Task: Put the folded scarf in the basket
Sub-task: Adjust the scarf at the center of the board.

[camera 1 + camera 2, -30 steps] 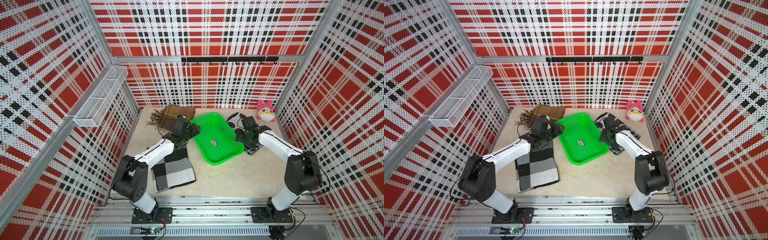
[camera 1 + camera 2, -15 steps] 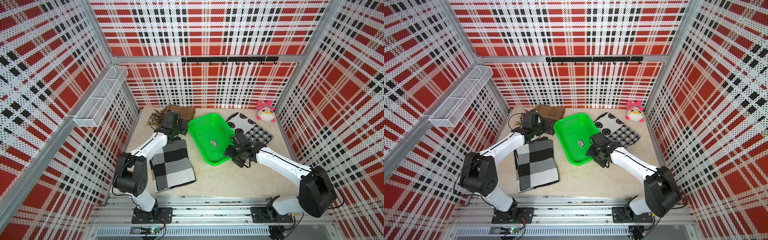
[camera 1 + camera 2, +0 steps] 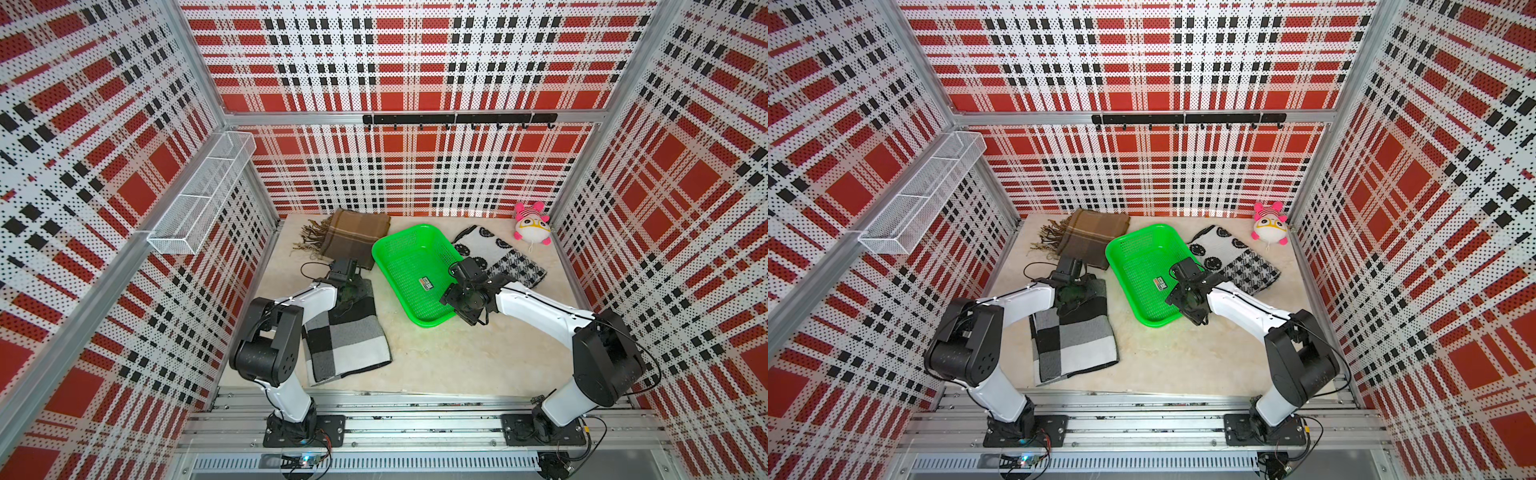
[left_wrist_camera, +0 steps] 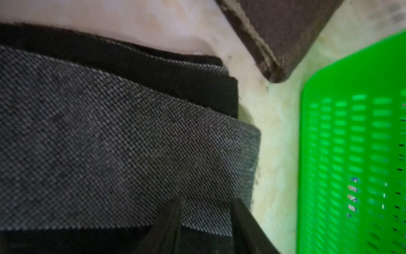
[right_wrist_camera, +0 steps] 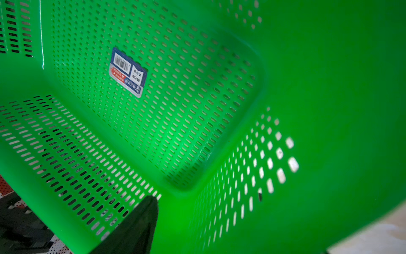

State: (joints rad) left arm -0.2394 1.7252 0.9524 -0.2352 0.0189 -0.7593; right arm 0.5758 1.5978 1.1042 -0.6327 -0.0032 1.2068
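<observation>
Lying flat at about 8 o'clock on the table (image 3: 457,361), the folded scarf (image 3: 347,336), a grey, black and white check, is outside the basket (image 3: 411,270). The basket sits just beside it toward 2 o'clock, holding nothing but the sticker (image 5: 127,72) on its floor. I take this scarf as the one meant because the left gripper (image 3: 351,289) is down on its 12 o'clock edge, at the corner nearest the basket. In the left wrist view its fingers (image 4: 173,220) stand partly apart with flat grey weave between them; nothing looks pinched yet.

The right gripper (image 3: 451,299) is at the basket's 4 o'clock rim. Only one finger (image 5: 140,220) shows in its wrist view, but it is open, not clamped on the wall.

The scarf's edge shows several offset layers, so the bite should probably go deep enough to take the whole stack, or the fold may open on the lift. Then it would need to rise clear of the rim, travel toward 2 o'clock and be laid down flat. The brown fringed scarf (image 3: 353,241) at 12 o'clock of the gripper is near and best left untouched. Farther out lie a patterned scarf (image 3: 494,257) and a plush toy (image 3: 532,224) toward 2 o'clock.
</observation>
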